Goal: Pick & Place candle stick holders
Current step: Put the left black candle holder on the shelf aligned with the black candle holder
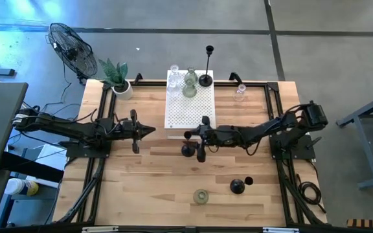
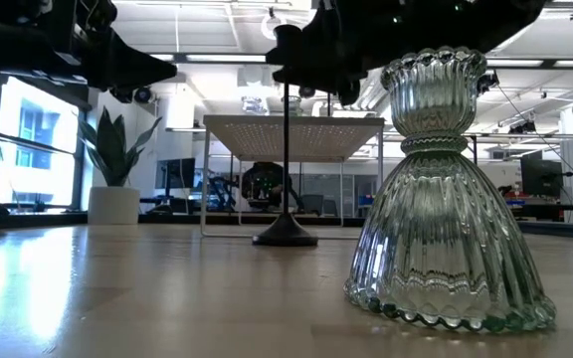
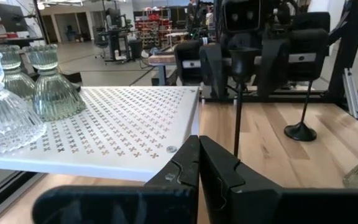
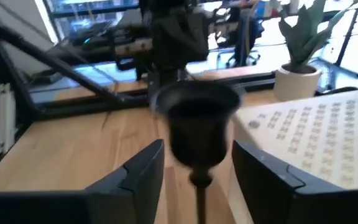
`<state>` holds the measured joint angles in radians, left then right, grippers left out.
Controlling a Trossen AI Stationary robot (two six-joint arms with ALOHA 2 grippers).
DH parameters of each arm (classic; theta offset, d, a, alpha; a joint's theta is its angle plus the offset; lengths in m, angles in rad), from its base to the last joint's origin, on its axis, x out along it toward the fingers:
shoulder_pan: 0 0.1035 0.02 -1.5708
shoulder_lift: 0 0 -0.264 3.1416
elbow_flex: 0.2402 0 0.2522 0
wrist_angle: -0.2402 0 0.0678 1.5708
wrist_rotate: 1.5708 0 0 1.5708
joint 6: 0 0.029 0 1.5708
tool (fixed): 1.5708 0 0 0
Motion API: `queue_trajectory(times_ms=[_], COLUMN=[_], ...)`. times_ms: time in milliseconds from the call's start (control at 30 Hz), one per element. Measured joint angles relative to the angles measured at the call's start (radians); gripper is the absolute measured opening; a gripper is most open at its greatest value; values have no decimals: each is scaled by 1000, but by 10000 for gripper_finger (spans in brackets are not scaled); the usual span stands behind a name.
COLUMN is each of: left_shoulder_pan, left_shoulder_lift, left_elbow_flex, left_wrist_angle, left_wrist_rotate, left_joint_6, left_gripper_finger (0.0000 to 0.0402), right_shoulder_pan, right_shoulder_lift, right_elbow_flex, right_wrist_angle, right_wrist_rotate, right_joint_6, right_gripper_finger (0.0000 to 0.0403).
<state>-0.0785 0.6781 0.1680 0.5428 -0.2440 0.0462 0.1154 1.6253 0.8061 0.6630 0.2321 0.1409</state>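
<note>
A black candle stick holder (image 4: 197,134) stands between dark fingers (image 4: 138,171); ribbed, green-tinged clear glass holders (image 3: 53,84) sit on a white box (image 1: 190,107) patterned with small perforations, over pale striped wood table (image 1: 147,181).

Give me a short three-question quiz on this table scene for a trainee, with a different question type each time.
1. True or false: the left tool is shut and holds nothing.
2. The right tool has open fingers on either side of which thing? A a potted plant; B a tall black round-based metal candle stick holder; C a glass bowl.
3. How many ribbed glass candle stick holders stand on the white perforated box?
Key: 1 true; 2 B; 3 three.
</note>
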Motion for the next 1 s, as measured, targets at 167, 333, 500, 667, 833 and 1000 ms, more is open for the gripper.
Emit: queue_trajectory(times_ms=[167, 333, 500, 667, 833, 1000], left_shoulder_pan=[0, 0, 0, 0, 0, 0], left_shoulder_lift=[0, 0, 0, 0, 0, 0], left_elbow_flex=[0, 0, 0, 0, 0, 0], left_wrist_angle=[1, 1, 1, 1, 0, 0], left_wrist_rotate=[3, 5, 6, 6, 7, 7], left_joint_6=[-1, -1, -2, -7, -9, -9], left_gripper_finger=[1, 1, 1, 1, 1, 1], right_shoulder_pan=[0, 1, 14, 25, 16, -51], right_shoulder_lift=[0, 0, -45, -185, -372, -493], right_elbow_flex=[4, 4, 4, 4, 4, 5], right_wrist_angle=[0, 10, 12, -22, -157, -224], right_wrist_rotate=[23, 0, -1, 9, 105, 158], right_joint_6=[-3, -1, -9, -10, -15, -63], right_gripper_finger=[109, 28, 27, 39, 28, 40])
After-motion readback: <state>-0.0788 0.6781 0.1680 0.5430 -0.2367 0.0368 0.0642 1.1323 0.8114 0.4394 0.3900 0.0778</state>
